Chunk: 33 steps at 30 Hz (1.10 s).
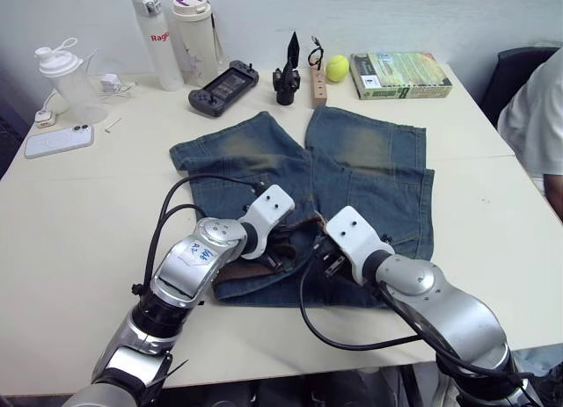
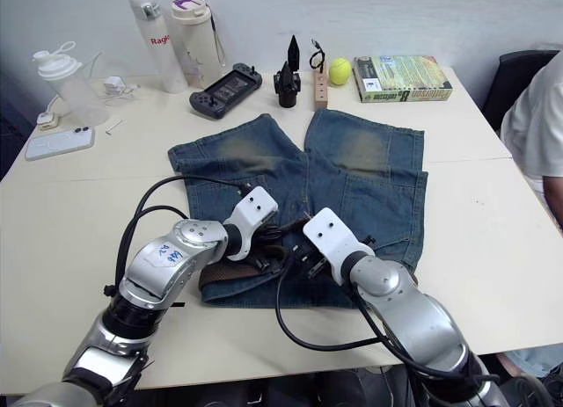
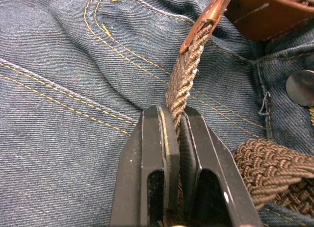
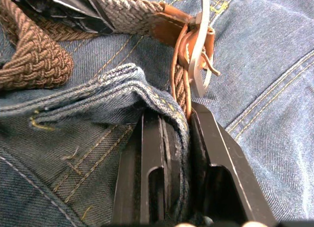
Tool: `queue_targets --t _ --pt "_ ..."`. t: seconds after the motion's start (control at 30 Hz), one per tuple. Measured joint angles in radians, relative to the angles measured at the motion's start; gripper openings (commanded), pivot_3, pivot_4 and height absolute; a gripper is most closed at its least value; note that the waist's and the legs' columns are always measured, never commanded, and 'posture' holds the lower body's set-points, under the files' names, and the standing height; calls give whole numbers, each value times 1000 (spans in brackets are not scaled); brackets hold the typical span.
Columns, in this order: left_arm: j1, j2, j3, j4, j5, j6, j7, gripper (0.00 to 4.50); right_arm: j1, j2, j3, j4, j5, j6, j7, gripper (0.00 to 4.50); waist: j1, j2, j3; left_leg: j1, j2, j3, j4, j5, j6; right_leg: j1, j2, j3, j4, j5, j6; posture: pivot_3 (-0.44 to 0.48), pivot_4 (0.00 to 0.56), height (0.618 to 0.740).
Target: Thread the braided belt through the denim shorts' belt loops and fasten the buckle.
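The denim shorts lie flat on the table, waistband toward me. The braided belt lies bunched along the waistband, and another stretch shows under my left arm. My left gripper is shut on a woven strand just short of its leather end. My right gripper is shut on a raised fold of the shorts' waistband, with a belt strand pressed against one finger. The silver buckle stands just past the right fingertips. The belt loops are hidden by my arms and the folds.
Along the table's far edge stand three bottles, a game controller, a black tool stand, a tennis ball and a book. A phone lies far left. A person sits at the right.
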Motion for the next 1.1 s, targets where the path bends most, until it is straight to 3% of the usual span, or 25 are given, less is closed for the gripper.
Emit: queue_targets --t 0.2,0.43,0.83,1.1 --pt "-24 -6 -9 38 8 -21 -2 0 -6 -2 10 0 7 13 1 3 -1 0 0 0 0 0 0 0 0 0 0 0 0 0 0 0 150 740" --pt "-17 -112 4 73 -4 -107 -12 0 -27 -8 31 3 18 15 21 3 -2 0 0 -1 0 0 0 0 0 0 0 0 0 0 0 0 150 740" --pt "78 -146 67 113 -21 -270 -60 0 -23 -111 48 7 22 -69 100 3 -4 0 0 -1 1 0 1 0 0 0 0 -1 -4 0 0 0 150 740" --pt "83 -162 55 116 -21 -312 -61 0 40 -101 -67 -47 110 -52 185 3804 -2 0 0 -1 1 0 1 0 0 0 0 -1 -4 0 0 0 150 740"
